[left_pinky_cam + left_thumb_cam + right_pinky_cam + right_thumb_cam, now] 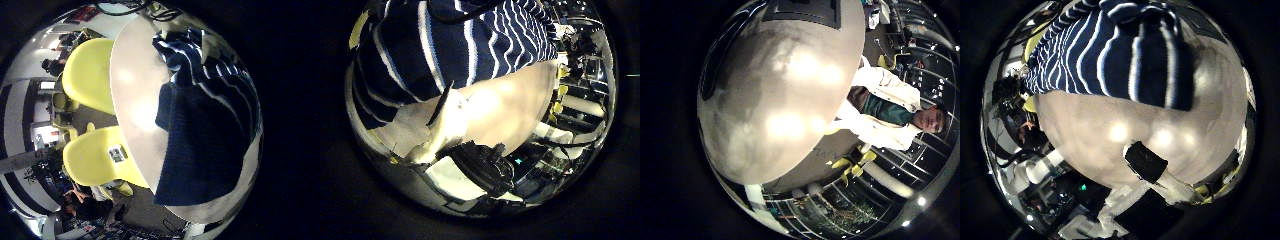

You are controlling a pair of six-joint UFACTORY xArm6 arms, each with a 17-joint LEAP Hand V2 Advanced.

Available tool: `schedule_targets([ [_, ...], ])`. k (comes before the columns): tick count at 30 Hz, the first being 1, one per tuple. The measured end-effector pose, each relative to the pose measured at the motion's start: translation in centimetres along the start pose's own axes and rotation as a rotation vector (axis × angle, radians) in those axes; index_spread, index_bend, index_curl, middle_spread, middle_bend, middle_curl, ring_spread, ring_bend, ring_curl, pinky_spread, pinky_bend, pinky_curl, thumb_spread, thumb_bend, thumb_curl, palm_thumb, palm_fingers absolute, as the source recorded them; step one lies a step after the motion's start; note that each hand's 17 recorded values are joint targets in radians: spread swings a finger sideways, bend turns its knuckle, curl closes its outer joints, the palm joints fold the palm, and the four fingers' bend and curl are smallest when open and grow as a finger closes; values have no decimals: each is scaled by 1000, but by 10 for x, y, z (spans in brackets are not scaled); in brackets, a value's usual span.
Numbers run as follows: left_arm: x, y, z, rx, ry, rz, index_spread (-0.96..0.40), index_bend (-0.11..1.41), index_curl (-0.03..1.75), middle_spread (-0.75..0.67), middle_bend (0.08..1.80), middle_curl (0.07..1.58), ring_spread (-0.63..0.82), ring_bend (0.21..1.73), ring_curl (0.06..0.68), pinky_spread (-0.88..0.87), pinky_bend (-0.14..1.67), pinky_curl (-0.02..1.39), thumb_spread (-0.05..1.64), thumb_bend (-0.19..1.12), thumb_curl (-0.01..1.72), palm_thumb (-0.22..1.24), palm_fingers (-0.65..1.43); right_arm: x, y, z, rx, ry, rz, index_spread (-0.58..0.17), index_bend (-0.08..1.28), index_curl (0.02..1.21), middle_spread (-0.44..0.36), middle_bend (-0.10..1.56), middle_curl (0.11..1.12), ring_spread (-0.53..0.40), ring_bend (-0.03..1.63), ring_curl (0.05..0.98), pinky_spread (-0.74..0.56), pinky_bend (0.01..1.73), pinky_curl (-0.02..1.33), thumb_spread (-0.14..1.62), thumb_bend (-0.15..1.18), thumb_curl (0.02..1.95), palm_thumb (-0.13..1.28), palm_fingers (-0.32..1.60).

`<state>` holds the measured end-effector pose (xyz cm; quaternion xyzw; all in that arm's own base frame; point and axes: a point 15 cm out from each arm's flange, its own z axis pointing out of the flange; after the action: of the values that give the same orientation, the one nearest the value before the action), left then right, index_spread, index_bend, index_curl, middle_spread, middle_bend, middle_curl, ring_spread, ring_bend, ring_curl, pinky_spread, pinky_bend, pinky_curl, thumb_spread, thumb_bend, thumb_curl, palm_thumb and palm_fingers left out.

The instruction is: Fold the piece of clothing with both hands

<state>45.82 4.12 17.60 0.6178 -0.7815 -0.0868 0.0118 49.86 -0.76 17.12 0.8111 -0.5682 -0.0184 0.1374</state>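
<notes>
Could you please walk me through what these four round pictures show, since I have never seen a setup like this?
Each picture comes from a very wide-angle camera set in the palm of a robot hand, which is why they look round and bent. Two belong to the left hand, two to the right, one camera at the thumb side and one at the little finger side of each palm. The hands sit on two robot arms at a pale table.

On the table lies the garment to be folded: dark cloth with light stripes, which also shows in both left hand views. The right little finger side view sees mostly bare table. The black and white part in the right thumb side view is one finger of that hand, held above the table. Nothing seems to be held yet. The yellow chairs stand beyond the table.
</notes>
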Motion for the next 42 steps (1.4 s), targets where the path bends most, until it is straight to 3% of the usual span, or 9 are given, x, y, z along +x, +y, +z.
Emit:
schedule_targets([
  [10, -2, 2, -7, 7, -1, -3, -153, 189, 569, -53, 192, 436, 96, 582, 261, 279, 192, 341, 1384, -9, 252, 375, 299, -11, -5, 25, -70, 32, -49, -360, 166, 278, -123, 240, 358, -11, 467, 270, 274, 325, 343, 1062, -17, 349, 567, 298],
  [17, -3, 0, -14, 19, -4, -4, -153, 191, 554, -61, 196, 432, 82, 574, 252, 268, 191, 332, 1382, -8, 254, 380, 310, -3, 1, 25, -89, 45, -44, -353, 188, 302, -247, 334, 387, -164, 641, 303, 93, 300, 313, 1042, -4, 409, 726, 611],
  [18, -3, 1, -15, 18, -4, -4, -157, 195, 554, -62, 195, 431, 81, 573, 251, 267, 188, 330, 1377, -7, 255, 382, 314, -2, 0, 24, -82, 46, -37, -357, 168, 285, -281, 375, 396, -199, 705, 304, -16, 393, 308, 1038, 6, 421, 765, 875],
  [21, 1, 2, -17, 15, 1, -2, -160, 193, 551, -63, 195, 431, 79, 570, 248, 266, 188, 325, 1373, -8, 257, 384, 317, 0, 0, 23, -78, 48, -28, -387, 236, 332, -330, 521, 470, -262, 823, 370, -279, 591, 371, 1022, 2, 443, 827, 1296],
  [23, 1, 3, -19, 17, 5, -4, -162, 196, 550, -70, 197, 430, 73, 575, 247, 264, 185, 320, 1371, -9, 258, 383, 326, 2, 0, 22, -77, 49, -26, -404, 317, 384, -327, 616, 519, -277, 880, 412, -370, 666, 413, 1016, -4, 452, 862, 1313],
  [24, 2, 4, -20, 16, 6, -4, -162, 195, 549, -72, 195, 430, 68, 577, 247, 264, 185, 318, 1370, -9, 258, 383, 328, 4, 1, 21, -73, 51, -21, -406, 461, 446, -303, 709, 565, -278, 921, 439, -382, 725, 446, 1008, -2, 461, 893, 1400],
  [29, 5, 14, -20, -19, 14, -2, -173, 201, 550, -86, 199, 432, 38, 584, 244, 250, 183, 306, 1367, -9, 260, 382, 354, 19, 4, 16, -55, 55, 5, -391, 738, 600, -262, 927, 683, -263, 1105, 527, -380, 947, 559, 1023, 27, 505, 1017, 1314],
  [33, 4, 27, -20, -60, 14, -2, -181, 203, 552, -94, 195, 436, 21, 583, 243, 247, 183, 300, 1366, -9, 262, 382, 361, 45, 17, 15, -48, 45, 47, -375, 872, 696, -245, 1050, 760, -257, 1224, 591, -346, 1089, 649, 1069, 41, 549, 1063, 1180],
  [42, 15, 49, -3, -88, 20, 9, -187, 199, 556, -95, 192, 436, 18, 580, 237, 244, 188, 289, 1359, -11, 264, 373, 360, 111, 66, 7, -41, 55, 141, -345, 977, 823, -224, 1162, 862, -234, 1340, 676, -298, 1196, 780, 1136, 22, 615, 1067, 1032],
])
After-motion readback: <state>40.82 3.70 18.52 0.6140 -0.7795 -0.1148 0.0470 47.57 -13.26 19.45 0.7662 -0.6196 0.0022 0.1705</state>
